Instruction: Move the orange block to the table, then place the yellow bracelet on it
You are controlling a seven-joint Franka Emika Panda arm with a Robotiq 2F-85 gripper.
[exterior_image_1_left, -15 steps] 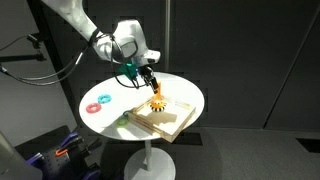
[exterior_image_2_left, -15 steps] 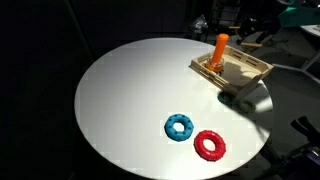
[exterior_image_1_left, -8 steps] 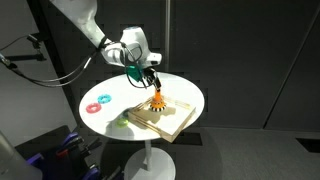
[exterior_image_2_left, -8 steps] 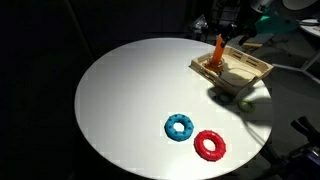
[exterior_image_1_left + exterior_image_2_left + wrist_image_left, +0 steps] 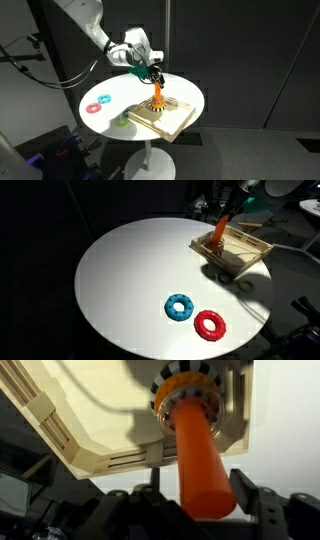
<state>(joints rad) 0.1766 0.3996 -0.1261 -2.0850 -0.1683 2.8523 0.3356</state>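
The small bright-orange block [image 5: 195, 450] with its upright stick stands on the tan wooden tray [image 5: 243, 250], atop the round white desk [image 5: 120, 270]. The dark fingers [image 5: 265, 508] straddle the stick, spread and not gripping. Centre them, clench squarely, then lift straight up.

claw [image 5: 156, 78] moved in over orange block [image 5: 219, 232], straddling its stick

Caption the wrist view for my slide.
Pincer straddling the upright stick of the orange block, with black-and-white checks around its base, on the tan tray.
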